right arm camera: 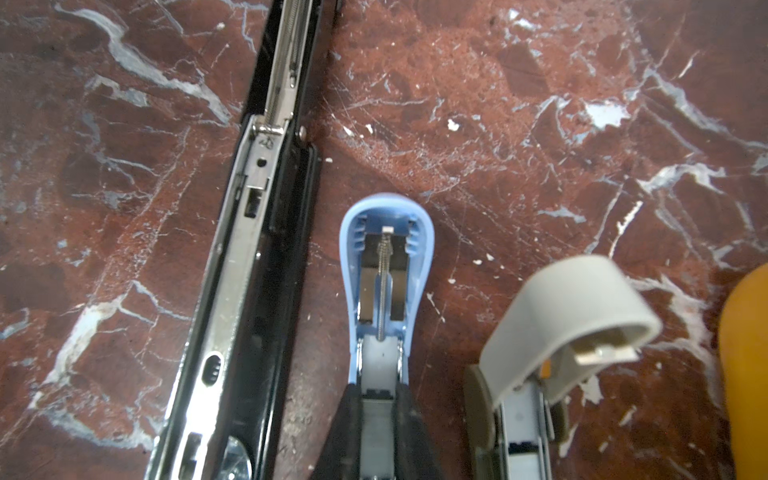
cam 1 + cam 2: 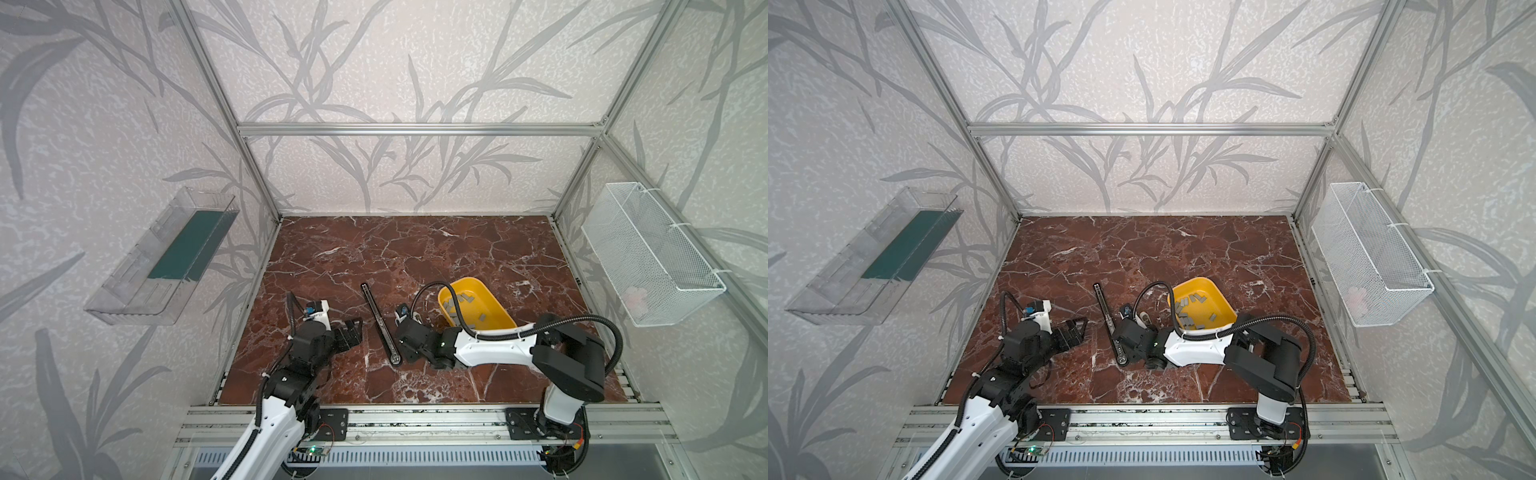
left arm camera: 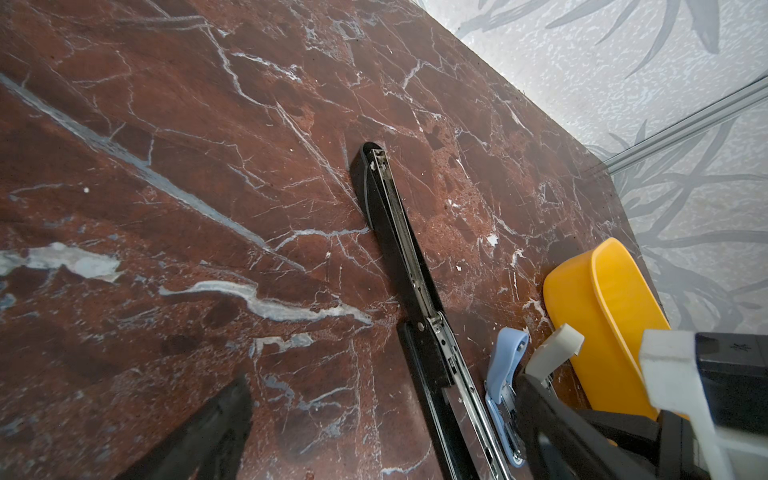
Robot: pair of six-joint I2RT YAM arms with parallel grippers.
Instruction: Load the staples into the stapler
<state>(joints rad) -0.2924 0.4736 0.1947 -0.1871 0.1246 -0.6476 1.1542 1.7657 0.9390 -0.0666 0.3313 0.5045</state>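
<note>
Many staples (image 2: 461, 300) (image 2: 1196, 298) show in both top views only.

This is a robot lab cell: an aluminium-profile frame (image 2: 415, 129) with leaf-print wall panels (image 2: 374, 62) encloses a marble-look tabletop (image 2: 415, 257), and a wire basket (image 2: 648, 257) hangs on the side wall past the right gripper (image 1: 376, 399).

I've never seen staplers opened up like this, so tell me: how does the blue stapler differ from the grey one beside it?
The blue stapler's lid is folded right back and lies flat, underside up; the grey stapler's lid is only partly raised, arching over its tray. The right pincer is shut on the blue stapler's tray, while nothing grips the grey stapler. Both are small, open and lie side by side on the marble table.
</note>
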